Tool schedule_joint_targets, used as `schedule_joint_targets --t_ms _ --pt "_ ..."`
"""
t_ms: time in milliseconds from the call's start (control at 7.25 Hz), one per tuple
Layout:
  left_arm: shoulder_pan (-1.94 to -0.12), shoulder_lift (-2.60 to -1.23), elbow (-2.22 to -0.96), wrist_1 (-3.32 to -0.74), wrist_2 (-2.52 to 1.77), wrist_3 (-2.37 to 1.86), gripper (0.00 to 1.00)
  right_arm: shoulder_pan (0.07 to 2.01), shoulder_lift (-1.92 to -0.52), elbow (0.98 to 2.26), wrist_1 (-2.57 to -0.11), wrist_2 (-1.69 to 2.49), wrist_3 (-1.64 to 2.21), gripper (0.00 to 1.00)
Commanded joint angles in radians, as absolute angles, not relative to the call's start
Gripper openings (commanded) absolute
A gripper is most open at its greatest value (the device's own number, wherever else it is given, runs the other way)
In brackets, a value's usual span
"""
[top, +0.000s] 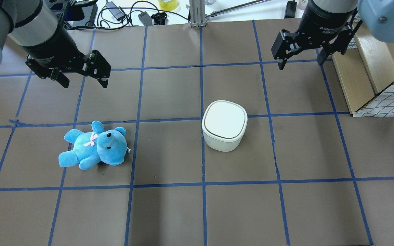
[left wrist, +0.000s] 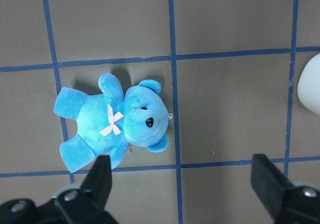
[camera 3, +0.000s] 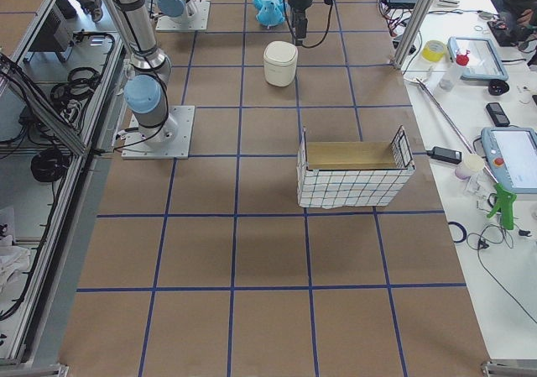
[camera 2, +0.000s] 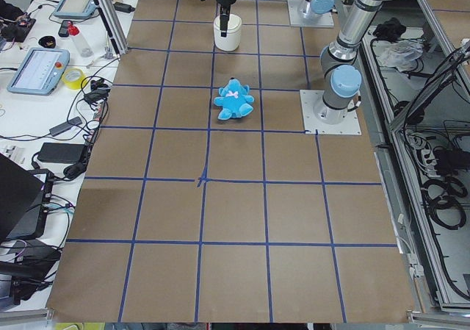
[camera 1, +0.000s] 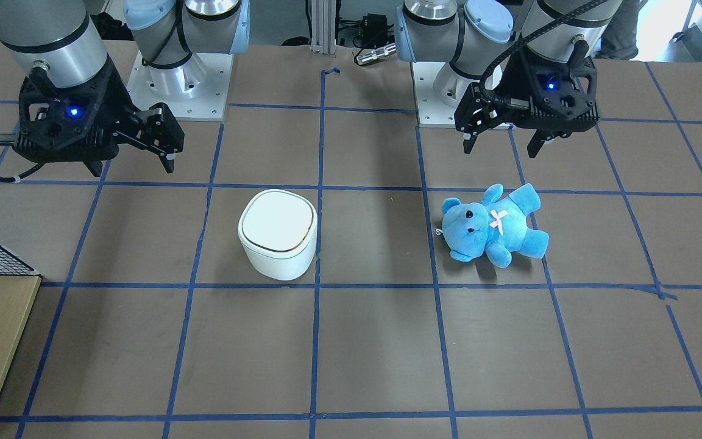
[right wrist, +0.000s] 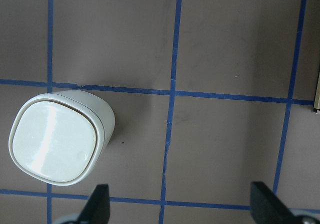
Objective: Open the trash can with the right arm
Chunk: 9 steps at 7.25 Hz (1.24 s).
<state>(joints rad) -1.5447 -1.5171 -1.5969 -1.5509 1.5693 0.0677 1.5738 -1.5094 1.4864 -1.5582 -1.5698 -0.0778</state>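
**Lid (top: 224, 118) shut, right gripper (top: 300, 64) not yet at the trash can (top: 223, 136)**

The trash can stands upright near the middle of the worktop (top: 169, 212), with its flat lid seated inside the thin dark rim line. The right gripper hangs above the worktop, well apart from the can, its fingers spread wide and empty. The left gripper (top: 84, 82) is likewise spread, near the blue teddy bear (top: 94, 145).

No knob or handle shows on the lid, so how it opens cannot be told. The approach should probably come straight down and centred on one lid edge. The can looks light and may slide or tip under a sideways push. Slow, vertical contact seems the safer choice.
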Motion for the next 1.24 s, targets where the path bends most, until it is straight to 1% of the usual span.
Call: schedule_joint_targets --t_ms 0,1103 --pt "-1.545 -1.517 -1.597 -1.551 1.569 0.067 1.00 1.574 -1.509 1.486 -1.560 -1.568 -0.078 1.00" --pt "-1.545 -1.517 -1.597 -1.551 1.569 0.068 1.00 1.577 -1.509 1.476 -1.560 -1.565 -0.064 1.00"
